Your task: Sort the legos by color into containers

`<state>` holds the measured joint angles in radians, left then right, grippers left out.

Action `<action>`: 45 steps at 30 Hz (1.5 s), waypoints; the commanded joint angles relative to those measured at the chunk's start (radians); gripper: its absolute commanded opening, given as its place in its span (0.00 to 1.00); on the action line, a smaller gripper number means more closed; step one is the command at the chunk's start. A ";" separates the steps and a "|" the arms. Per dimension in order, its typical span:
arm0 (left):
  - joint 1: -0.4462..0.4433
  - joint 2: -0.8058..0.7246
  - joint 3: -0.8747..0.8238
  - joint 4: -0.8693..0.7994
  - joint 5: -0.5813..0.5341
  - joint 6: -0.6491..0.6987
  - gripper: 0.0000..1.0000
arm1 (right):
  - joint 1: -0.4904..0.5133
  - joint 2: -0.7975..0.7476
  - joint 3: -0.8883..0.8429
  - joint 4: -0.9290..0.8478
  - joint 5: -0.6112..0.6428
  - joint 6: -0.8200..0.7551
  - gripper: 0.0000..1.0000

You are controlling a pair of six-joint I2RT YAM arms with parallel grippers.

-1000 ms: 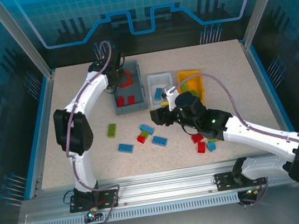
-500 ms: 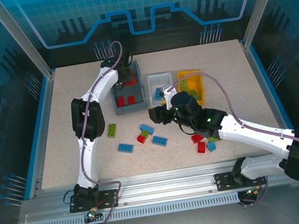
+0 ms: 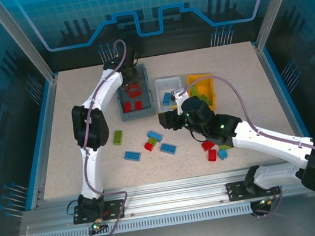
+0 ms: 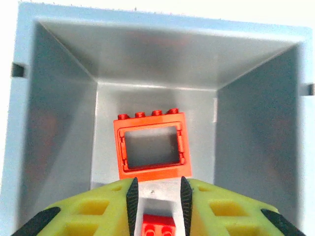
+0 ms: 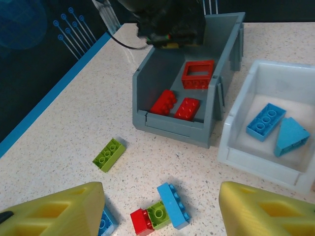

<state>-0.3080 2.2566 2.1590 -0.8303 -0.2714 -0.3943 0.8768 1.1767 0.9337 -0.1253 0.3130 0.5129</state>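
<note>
My left gripper (image 3: 129,75) hangs open over the far end of the dark grey bin (image 3: 150,89). In the left wrist view its fingertips (image 4: 132,189) stand apart with nothing between them. The red square frame (image 4: 155,172) lies flat on the bin floor just beyond them, and a red brick (image 4: 158,227) lies on the floor below the gap. Two red bricks (image 3: 132,106) lie at the bin's near end. My right gripper (image 3: 167,121) is wide open above a joined red, green and blue cluster (image 5: 160,214) on the table.
The white bin (image 3: 167,80) holds two blue bricks (image 5: 266,121). The orange-yellow bin (image 3: 199,77) holds green ones. Loose on the table are a green brick (image 3: 117,137), blue bricks (image 3: 132,155) (image 3: 168,148), and red bricks (image 3: 210,150) under my right arm.
The left arm's elbow swung right and its wrist moved over the grey bin's far end. The red frame now lies flat and free on the bin floor. The right arm barely moved.
</note>
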 commanded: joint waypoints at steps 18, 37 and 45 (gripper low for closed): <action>-0.275 -0.964 -0.811 0.165 0.036 -0.198 0.43 | -0.041 -0.117 -0.049 -0.271 0.091 0.115 0.62; -0.433 -1.495 -1.423 0.117 -0.050 -0.649 0.48 | -0.027 0.629 0.376 -0.371 -0.223 -0.164 0.64; -0.433 -1.498 -1.402 0.098 -0.057 -0.637 0.48 | -0.035 0.858 0.572 -0.451 -0.199 -0.180 0.58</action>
<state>-0.7345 0.7628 0.7380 -0.7067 -0.3027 -1.0199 0.8436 1.9934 1.4597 -0.5175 0.1223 0.3542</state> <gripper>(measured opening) 0.479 0.586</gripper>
